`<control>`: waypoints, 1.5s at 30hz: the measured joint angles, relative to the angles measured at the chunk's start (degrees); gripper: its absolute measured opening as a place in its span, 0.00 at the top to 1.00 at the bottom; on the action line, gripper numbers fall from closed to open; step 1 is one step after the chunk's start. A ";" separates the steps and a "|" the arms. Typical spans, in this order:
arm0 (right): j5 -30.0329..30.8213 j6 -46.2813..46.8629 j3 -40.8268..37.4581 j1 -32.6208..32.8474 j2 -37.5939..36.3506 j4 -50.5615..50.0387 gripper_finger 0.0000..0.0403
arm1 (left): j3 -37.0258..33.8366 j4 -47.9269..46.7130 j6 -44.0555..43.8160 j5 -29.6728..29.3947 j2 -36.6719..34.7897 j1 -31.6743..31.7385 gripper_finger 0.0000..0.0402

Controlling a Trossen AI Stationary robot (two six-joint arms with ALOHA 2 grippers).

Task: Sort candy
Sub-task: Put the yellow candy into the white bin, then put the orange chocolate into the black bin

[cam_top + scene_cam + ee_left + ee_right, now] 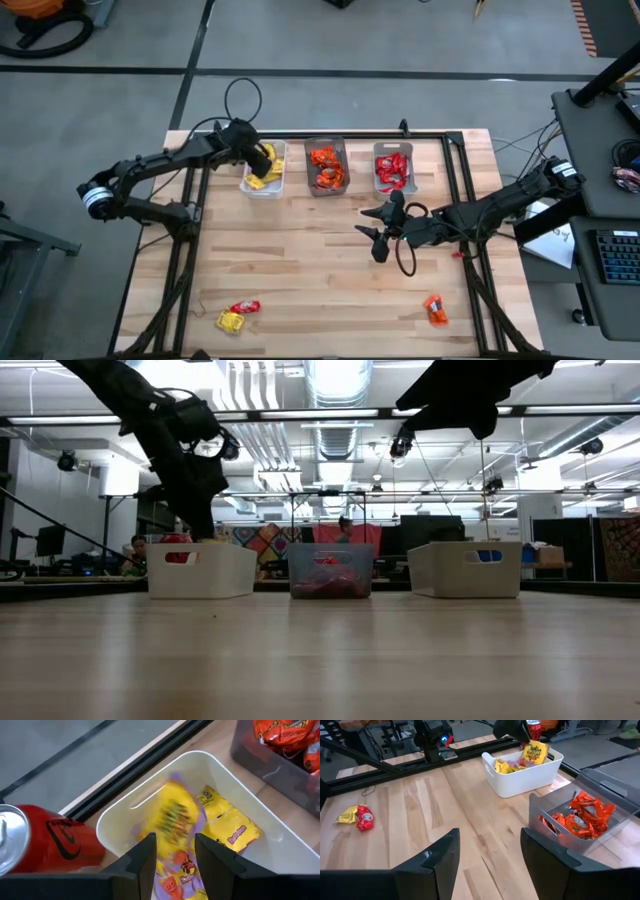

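Left gripper (262, 158): above the white bin (247, 185) at the table's far edge; in the left wrist view its fingers (142, 857) stand parted with a blurred yellow packet (175, 815) just past their tips, seemingly loose rather than pinched, though the blur leaves that unsure.
White bin contents: yellow candy (235, 830) lies inside; some purple wrapping shows in it too.
Clear middle bin (326, 168): just beside the white bin, toward the right arm; holds orange candy (325, 170).
Third bin (394, 167): beyond the clear bin from the white one; holds red candy (393, 172).
Soda can (37, 845): red with a silver top, standing upright just outside the white bin's end wall, on the side away from the clear bin; it crowds the left wrist view next to the gripper.
Right gripper (374, 224): hangs over bare wood nearer the front than the third bin, well apart from the white bin; fingers (435, 857) partly open, nothing between them.
Loose candy: a yellow packet (230, 321) and a red packet (246, 307) touch each other near the front edge, well in front of the white bin; one orange packet (435, 309) lies near the front edge on the right arm's side.
Obstruction: in the low view the left arm's dark wrist (190, 470) hides part of the white bin's rim.
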 joint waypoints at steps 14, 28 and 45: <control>0.00 0.75 0.00 0.00 -0.02 -0.39 0.51 | 4.54 -3.71 1.32 -0.93 -5.30 -7.11 0.70; -17.54 14.73 0.07 -0.74 1.29 -3.74 0.51 | -2.14 12.28 0.52 -0.91 -15.43 -33.42 0.70; -52.43 57.48 11.99 7.09 12.10 -52.45 0.51 | -3.07 15.77 0.83 -1.58 -13.21 -38.91 0.70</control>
